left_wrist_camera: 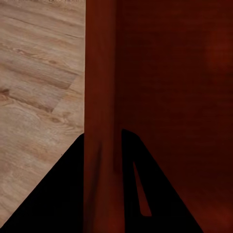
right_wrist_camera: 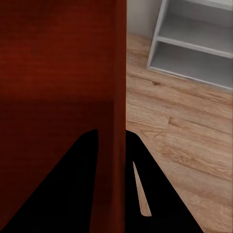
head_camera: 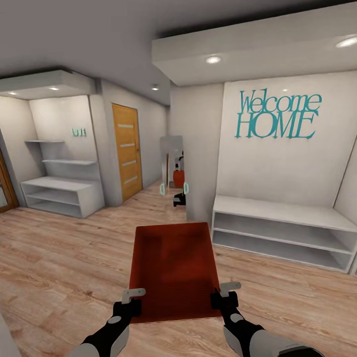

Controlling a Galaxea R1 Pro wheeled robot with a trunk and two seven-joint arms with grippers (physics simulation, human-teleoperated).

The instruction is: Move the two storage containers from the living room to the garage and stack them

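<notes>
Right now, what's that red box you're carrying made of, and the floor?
The storage container looks like dark red stained wood: plain thin walls, fine grain, though a render leaves that open. The floor looks like light wood planks, with visible grain, knots and board seams.

- The container (head_camera: 173,267) has dark red walls with fine grain, like stained wood.
- The floor (head_camera: 59,258) is light wood planking with visible grain.
- The shelves (head_camera: 282,233) look matt white.
- The door (head_camera: 126,148) is orange wood.
</notes>
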